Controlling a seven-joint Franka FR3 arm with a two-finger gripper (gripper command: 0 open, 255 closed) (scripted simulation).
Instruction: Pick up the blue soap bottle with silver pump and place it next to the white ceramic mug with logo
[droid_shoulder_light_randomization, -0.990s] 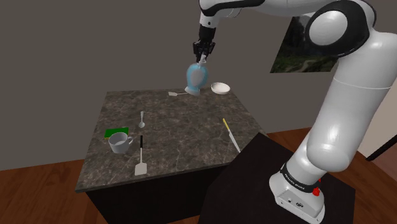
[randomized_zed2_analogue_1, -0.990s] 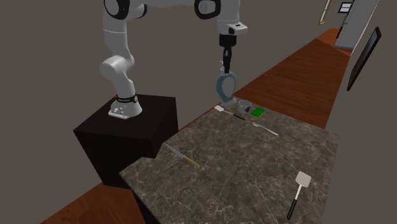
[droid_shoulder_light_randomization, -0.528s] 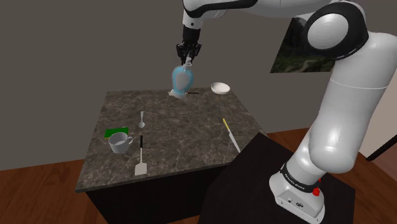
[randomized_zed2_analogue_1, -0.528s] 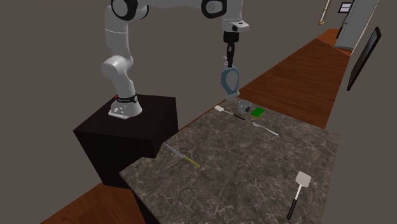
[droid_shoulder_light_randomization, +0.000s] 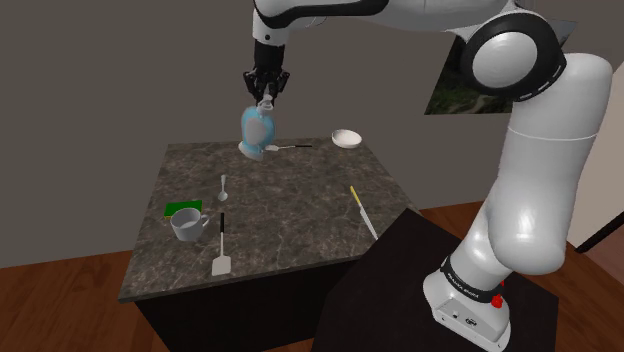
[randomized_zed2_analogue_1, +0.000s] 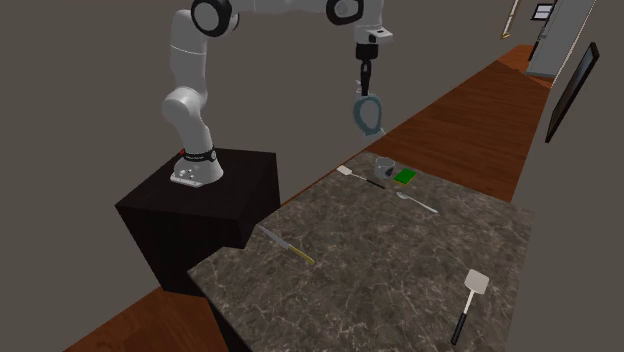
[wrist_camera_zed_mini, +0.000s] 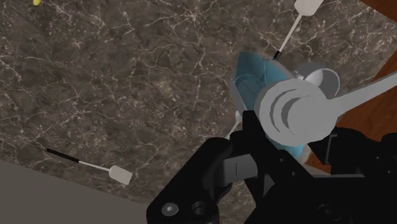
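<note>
Soap bottle carried toward shoulder view's left, jaws clasping pump, mug upright

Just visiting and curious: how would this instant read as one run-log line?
phase: carry | gripper: shut on blue soap bottle at pump | bottle: airborne, tilted, near dark marbled table edge | white mug: not reached

Upper centre: a pale blue bottle with a grey pump, in a black gripper. Below, the tabletop is dark grey-brown with pale marble veins; a green sponge and a whitish mug at left.
</note>
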